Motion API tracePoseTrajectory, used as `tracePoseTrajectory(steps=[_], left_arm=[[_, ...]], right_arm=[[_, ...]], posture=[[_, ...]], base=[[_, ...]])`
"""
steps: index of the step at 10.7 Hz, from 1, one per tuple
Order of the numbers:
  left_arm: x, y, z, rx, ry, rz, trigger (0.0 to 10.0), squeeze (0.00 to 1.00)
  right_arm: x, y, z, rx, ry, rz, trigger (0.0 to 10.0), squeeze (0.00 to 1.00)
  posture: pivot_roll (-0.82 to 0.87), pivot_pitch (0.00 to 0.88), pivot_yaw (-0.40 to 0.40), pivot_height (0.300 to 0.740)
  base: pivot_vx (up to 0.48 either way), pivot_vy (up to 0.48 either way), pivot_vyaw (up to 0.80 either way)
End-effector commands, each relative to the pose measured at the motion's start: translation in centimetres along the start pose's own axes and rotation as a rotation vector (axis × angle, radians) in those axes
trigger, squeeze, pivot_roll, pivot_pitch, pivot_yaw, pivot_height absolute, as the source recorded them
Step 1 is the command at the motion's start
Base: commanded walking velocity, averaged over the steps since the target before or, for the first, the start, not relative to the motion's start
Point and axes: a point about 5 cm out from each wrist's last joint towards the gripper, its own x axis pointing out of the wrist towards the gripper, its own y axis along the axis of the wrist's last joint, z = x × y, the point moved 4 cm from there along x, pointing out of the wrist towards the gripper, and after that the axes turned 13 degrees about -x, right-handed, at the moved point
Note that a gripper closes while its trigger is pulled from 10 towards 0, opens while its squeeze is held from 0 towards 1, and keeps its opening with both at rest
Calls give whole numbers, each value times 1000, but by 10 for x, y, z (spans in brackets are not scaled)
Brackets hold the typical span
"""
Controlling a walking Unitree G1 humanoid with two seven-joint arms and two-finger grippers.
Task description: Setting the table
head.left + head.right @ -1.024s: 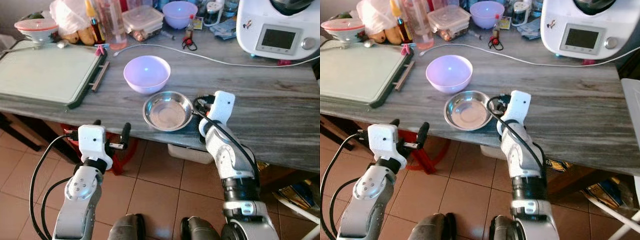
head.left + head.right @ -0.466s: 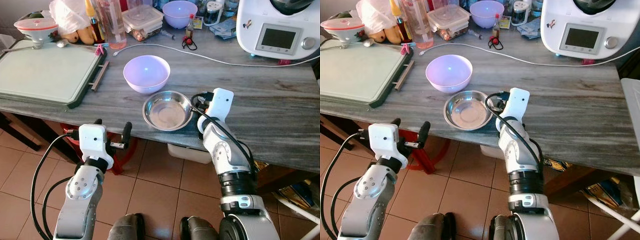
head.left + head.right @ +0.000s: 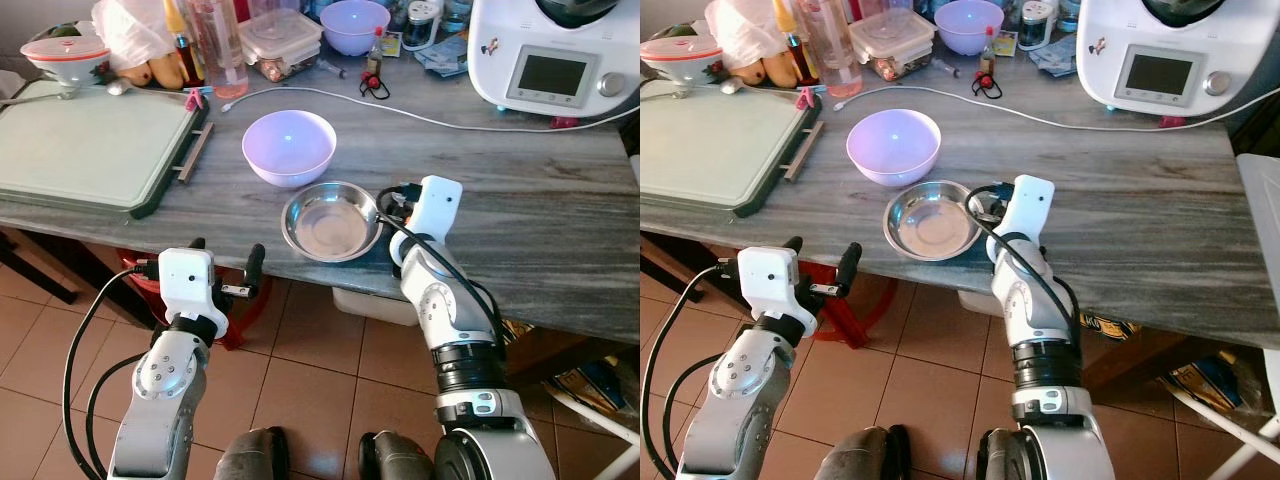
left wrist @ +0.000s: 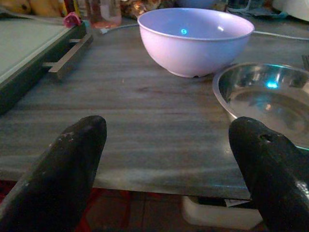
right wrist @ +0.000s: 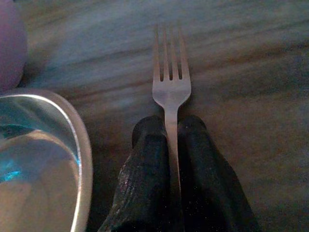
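Right jaws (image 5: 169,140) pinching fork (image 5: 170,82) handle, laying it beside steel bowl (image 5: 38,159) as cutlery; left jaws (image 4: 169,164) idling wide open, empty.

My left gripper (image 4: 166,159) is spread wide, its fingers (image 4: 63,169) level with the near edge of the grey wood-grain table (image 4: 120,125). A lilac plastic bowl (image 4: 195,41) stands upright ahead. Just beside it sits a steel bowl (image 4: 268,99); whether the two touch cannot be determined. A green tray (image 4: 21,53) with a bar handle lies alongside.
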Motion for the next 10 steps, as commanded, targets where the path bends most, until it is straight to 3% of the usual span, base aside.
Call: tracePoseTrajectory(steps=[1,4,5,6,10], left_arm=[[0,-2,2,0,-13,-13,10000,0],[1,-2,3,-4,-15,-13,10000,0],[1,-2,3,-4,-16,-13,10000,0],[1,-2,3,-6,-16,-14,10000,0],[1,-2,3,-5,-16,-15,10000,0]], right_arm=[[0,-6,-8,-5,20,-21,10000,0],[0,-4,-7,-12,22,-20,10000,0],[-1,-5,-4,-12,11,-22,10000,549],[-1,-6,-2,-2,4,-22,10000,1000],[-2,2,4,-20,-24,9,10000,1000]], posture=[[39,154,45,740],[37,153,42,740],[35,155,42,740],[35,157,43,740],[35,160,43,740]], base=[[0,0,0],[0,0,0],[0,0,0],[0,0,0],[0,0,0]])
